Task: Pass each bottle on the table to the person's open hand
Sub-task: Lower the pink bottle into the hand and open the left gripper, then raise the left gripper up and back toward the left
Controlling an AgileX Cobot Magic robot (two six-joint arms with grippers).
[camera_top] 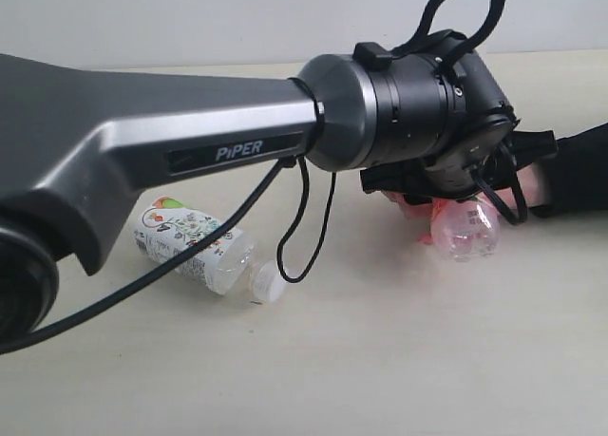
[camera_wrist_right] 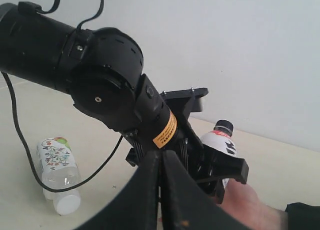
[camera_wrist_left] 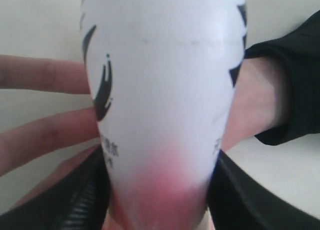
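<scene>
A plain, pale grey-white wall (camera_top: pixel 190 18) fills the background of the exterior view, smooth and evenly lit. In the right wrist view it shows the same flat, faintly bluish tone.

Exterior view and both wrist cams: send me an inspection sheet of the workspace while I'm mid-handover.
Surface: pale beige table, smooth, no spills seen.
Job's things: pink-white bottle with black cap, held at the person's open hand; whether they touch cannot be told. The floral bottle lies on its side on the table, white cap on. Only two bottles are in view.
Clutter: nothing seen.
Grippers: left gripper shut on the pink-white bottle; right gripper shut, holding nothing.
Cables: black cable hangs from the left arm, crossing in front of the floral bottle in the exterior view.
Surroundings: plain pale wall; the person's black sleeve.
</scene>
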